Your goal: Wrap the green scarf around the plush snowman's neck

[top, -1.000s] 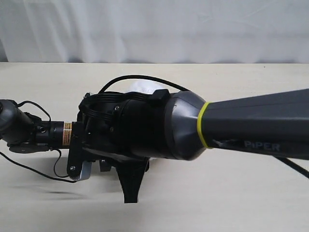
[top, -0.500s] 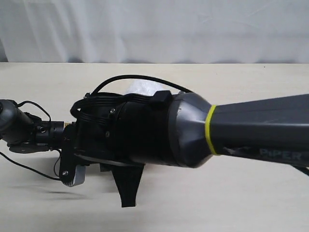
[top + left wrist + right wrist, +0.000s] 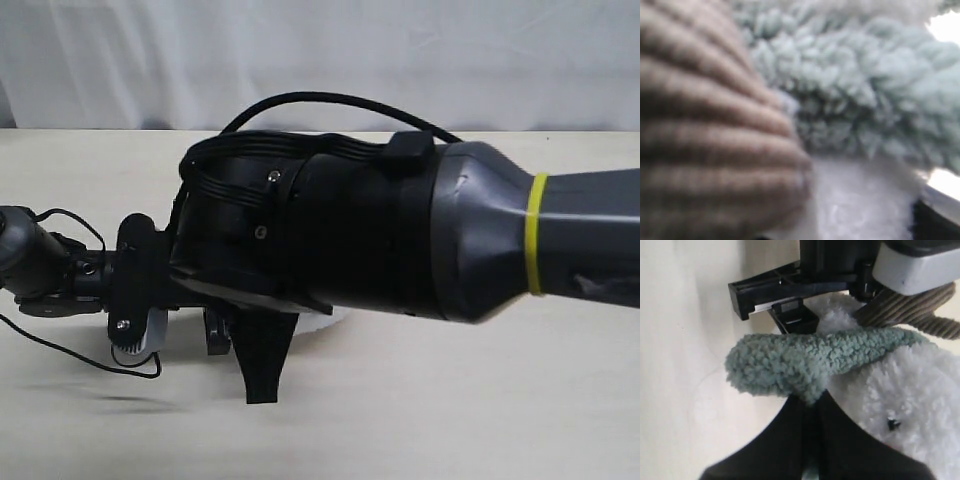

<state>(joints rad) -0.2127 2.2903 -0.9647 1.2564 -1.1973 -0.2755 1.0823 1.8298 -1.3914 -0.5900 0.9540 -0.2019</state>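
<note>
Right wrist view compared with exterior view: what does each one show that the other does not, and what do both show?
Only the right wrist view: the right gripper shut on the green scarf near its rounded end, the scarf lying against the plush snowman, plus a dark eye and a brown twig arm. Only the exterior view: the right arm's grey body with its yellow band. Both: the left arm, the pale table and white plush, only a sliver in the exterior view.

Fuzzy green scarf [image 3: 805, 360] lies draped across the white plush snowman [image 3: 920, 385].
</note>
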